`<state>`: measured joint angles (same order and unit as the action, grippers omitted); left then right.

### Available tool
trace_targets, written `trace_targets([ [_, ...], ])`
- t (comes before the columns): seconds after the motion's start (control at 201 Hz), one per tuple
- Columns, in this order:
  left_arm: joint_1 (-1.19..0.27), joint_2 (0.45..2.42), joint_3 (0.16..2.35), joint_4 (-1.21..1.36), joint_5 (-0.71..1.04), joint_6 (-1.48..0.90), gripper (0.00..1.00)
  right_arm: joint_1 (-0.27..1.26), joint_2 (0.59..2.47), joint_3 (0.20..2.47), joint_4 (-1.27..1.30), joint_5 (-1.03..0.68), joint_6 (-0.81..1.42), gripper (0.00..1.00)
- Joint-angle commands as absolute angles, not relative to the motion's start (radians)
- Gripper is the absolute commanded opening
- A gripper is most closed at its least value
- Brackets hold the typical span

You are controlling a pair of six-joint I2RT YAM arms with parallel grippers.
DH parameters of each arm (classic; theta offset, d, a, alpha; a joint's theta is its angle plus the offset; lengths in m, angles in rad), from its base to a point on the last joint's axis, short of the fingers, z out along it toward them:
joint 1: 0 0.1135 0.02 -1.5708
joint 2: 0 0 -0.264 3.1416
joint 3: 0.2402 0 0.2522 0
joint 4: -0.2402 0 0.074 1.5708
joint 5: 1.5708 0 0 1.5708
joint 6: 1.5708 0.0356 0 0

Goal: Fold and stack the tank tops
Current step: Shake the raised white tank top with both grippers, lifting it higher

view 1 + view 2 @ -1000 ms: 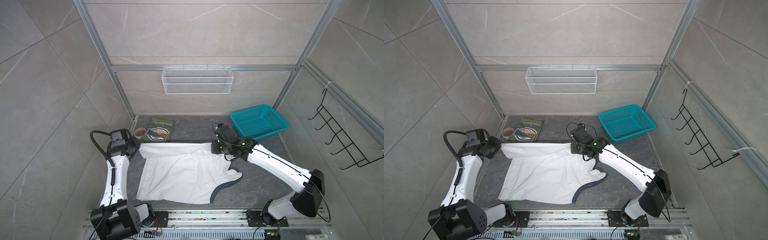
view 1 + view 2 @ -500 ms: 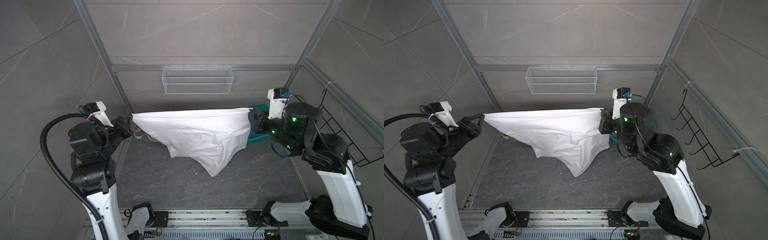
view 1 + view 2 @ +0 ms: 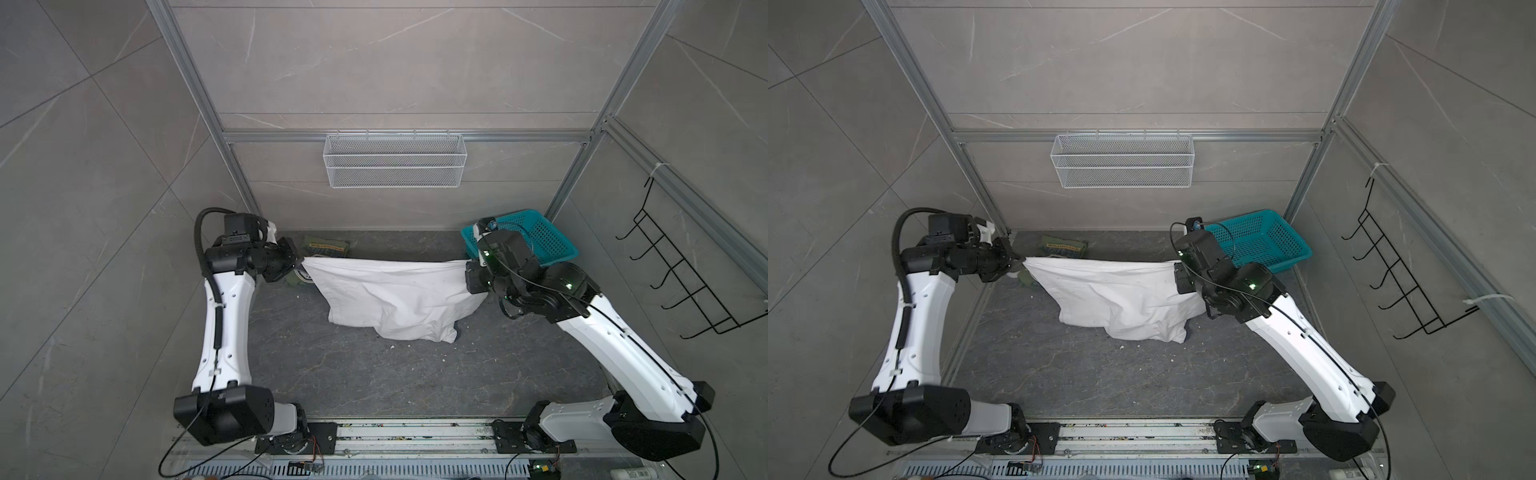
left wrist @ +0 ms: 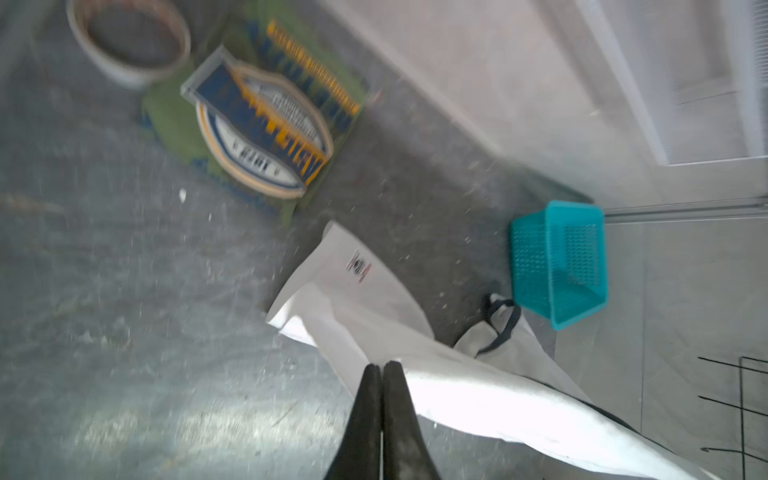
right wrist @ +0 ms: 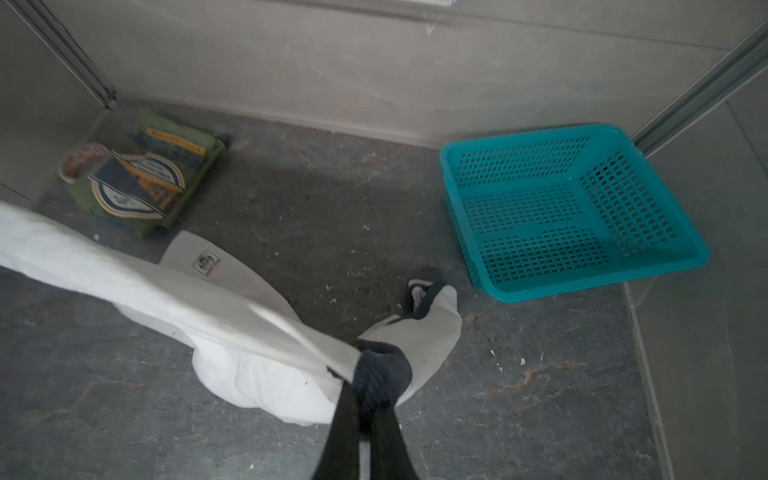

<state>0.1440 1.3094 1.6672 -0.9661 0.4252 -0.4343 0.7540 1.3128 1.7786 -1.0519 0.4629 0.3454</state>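
L claw sits mid-left in both top views, jaws pinched on the left corner of the white tank top. L wrist view shows its black fingers pressed together w/ the white cloth edge at their tips. R claw sits mid-right, clamped on the opposite corner. R wrist view shows dark grey trim bunched round its tips.

The top hangs betw. the two claws. Its upper edge is stretched across frame centre & the lower part sags, crumpled, onto the table.

At the table's upper left lies the olive tank top, folded, graphic up, just behind the white top's left corner & partly hidden by it. Next to it is a tape roll. At upper right, behind the R arm, is the teal basket, well apart from the olive top.
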Motion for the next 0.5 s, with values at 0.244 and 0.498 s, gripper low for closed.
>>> trace_targets([
  [0.244,0.153,0.883,1.617,-0.601,0.496,-0.522,0.00,0.749,1.088,1.976,-1.015,0.374,0.336,0.00],
  [0.498,0.155,1.177,1.653,-1.021,0.310,-0.486,0.00,0.749,1.137,1.816,-1.064,0.496,0.344,0.00],
])
